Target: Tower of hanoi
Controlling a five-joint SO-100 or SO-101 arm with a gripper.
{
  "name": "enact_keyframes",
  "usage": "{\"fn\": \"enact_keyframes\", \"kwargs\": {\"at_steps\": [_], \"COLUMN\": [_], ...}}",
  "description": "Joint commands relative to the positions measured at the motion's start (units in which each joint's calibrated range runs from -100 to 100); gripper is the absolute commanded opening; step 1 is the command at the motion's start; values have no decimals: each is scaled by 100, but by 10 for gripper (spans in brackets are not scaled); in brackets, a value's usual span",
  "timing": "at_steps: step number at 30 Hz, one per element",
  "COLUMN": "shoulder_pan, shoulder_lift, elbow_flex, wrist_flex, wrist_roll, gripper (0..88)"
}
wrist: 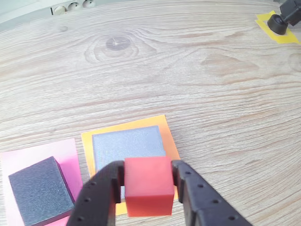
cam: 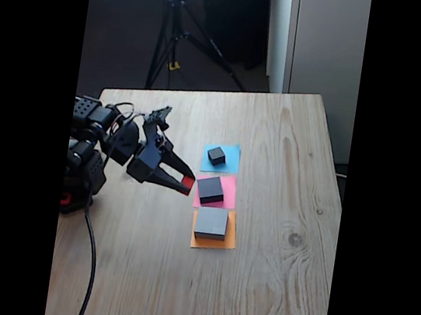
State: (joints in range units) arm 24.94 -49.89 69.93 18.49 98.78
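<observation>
My gripper (cam: 184,183) hangs above the table, left of the pink paper, shut on the tiny red cube (cam: 187,182). In the wrist view the red cube (wrist: 148,184) sits clamped between the two black fingers (wrist: 101,197), in front of the wide flat grey block (wrist: 127,146) on the orange paper. The medium black block (cam: 210,189) lies on the pink paper (cam: 228,194), and shows at the lower left of the wrist view (wrist: 40,190). The small dark grey block (cam: 216,156) rests on the blue paper (cam: 230,159). The wide grey block (cam: 211,223) stands nearest the camera.
The wooden table (cam: 272,276) has bare room right of and in front of the papers. The arm's base and a black cable (cam: 89,266) occupy the left edge. A tripod (cam: 173,35) stands behind the table. A black foot on yellow tape (wrist: 277,23) is at the wrist view's top right.
</observation>
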Motion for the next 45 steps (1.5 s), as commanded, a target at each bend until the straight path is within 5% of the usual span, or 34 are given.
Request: {"fn": "enact_keyframes", "kwargs": {"at_steps": [1,23,45], "shoulder_pan": [51,-191,-367], "shoulder_lift": [455,3808,4475], "elbow_flex": [153,89,135], "wrist_flex": [-1036,-4759,-5504], "wrist_roll": [122,122,122], "gripper": [10,17,49]}}
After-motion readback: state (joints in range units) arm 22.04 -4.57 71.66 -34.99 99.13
